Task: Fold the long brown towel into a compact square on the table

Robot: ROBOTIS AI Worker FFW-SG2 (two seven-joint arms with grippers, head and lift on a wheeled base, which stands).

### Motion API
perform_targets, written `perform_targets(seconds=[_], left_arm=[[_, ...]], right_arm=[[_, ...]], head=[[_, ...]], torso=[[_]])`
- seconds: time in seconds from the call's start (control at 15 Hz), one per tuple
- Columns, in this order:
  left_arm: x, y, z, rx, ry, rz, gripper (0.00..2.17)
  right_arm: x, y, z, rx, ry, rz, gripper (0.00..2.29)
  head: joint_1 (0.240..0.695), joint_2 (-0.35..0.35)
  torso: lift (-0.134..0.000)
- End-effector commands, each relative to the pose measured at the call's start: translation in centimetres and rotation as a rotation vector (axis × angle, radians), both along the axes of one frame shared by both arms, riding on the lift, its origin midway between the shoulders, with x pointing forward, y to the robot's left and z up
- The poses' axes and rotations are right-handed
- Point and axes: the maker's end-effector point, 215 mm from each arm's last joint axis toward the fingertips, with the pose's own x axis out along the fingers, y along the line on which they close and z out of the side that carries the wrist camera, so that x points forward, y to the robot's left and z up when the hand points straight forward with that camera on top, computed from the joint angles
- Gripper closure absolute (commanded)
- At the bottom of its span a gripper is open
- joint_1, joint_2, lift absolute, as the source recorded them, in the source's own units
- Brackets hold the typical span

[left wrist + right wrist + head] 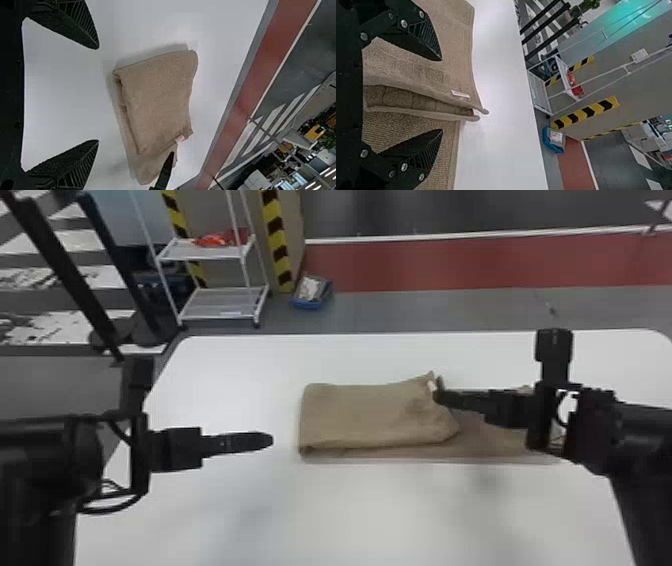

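See the brown towel (pixel 370 415) partly folded on the white surface (pixel 350 515), a little tag (pixel 460 94) on its top layer, the partly open right end effector (pixel 438 391) near that tag, and the wide-open left end effector (pixel 270 439) left of the towel

The white round-cornered table (pixel 225 380) has a white two-tier rack (pixel 215 252) beyond its far left corner, brick-red flooring (pixel 475 265) beyond its far edge.
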Motion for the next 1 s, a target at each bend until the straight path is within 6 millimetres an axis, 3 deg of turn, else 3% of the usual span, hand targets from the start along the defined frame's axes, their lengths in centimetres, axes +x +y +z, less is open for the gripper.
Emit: perform_targets(seconds=[0.0,0.4,0.93], left_arm=[[-0.3,0.4,-0.5,-0.011,0.020,0.006,0.04],[-0.4,0.7,-0.9,-0.023,0.032,0.016,0.04],[-0.8,1.1,-1.3,-0.026,0.045,0.018,0.04]], right_arm=[[0.0,0.3,-0.8,-0.034,0.012,0.013,0.29],[0.0,0.9,-1.0,-0.047,0.019,0.031,0.58],[-0.9,0.7,-2.2,-0.052,0.040,0.032,0.60]], head=[[0.695,0.129],[0.695,0.143],[0.695,0.149]], torso=[[-0.124],[-0.124],[-0.124]])
